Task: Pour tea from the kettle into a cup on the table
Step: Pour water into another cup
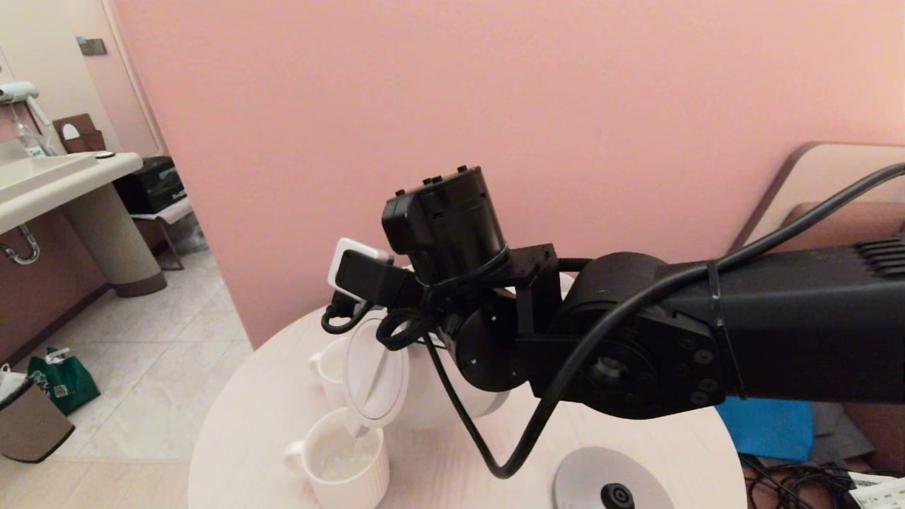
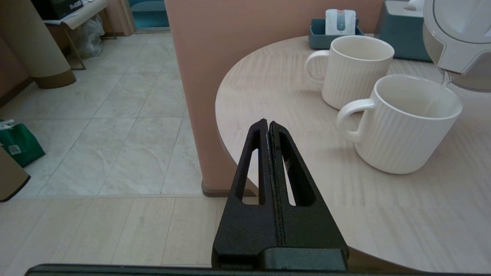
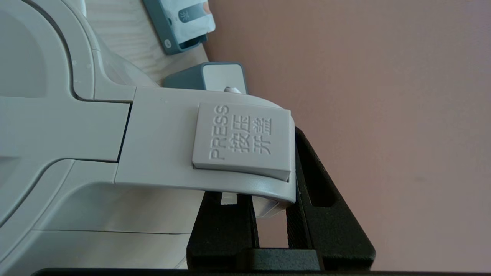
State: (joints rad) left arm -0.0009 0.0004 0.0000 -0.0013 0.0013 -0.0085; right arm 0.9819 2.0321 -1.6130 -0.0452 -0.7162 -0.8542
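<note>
Kettle (image 1: pixel 375 375): smooth white plastic, tipped, spout over one cup (image 2: pixel 406 124).
Cups: two ribbed white mugs.
Right gripper (image 3: pixel 274 214): pinching kettle handle.
Left gripper (image 2: pixel 268 124): pressed together, at table's (image 2: pixel 383 214) nine o'clock edge.

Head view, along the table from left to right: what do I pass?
The cup being filled, the tilted kettle held by the right tool, then the grey base disc on the table.

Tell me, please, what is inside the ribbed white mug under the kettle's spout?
A thin stream from the tilted white plastic kettle enters the nearer ribbed white mug; pale liquid lies inside in the head view. Its depth cannot be judged, since spout and rim cover part.
</note>
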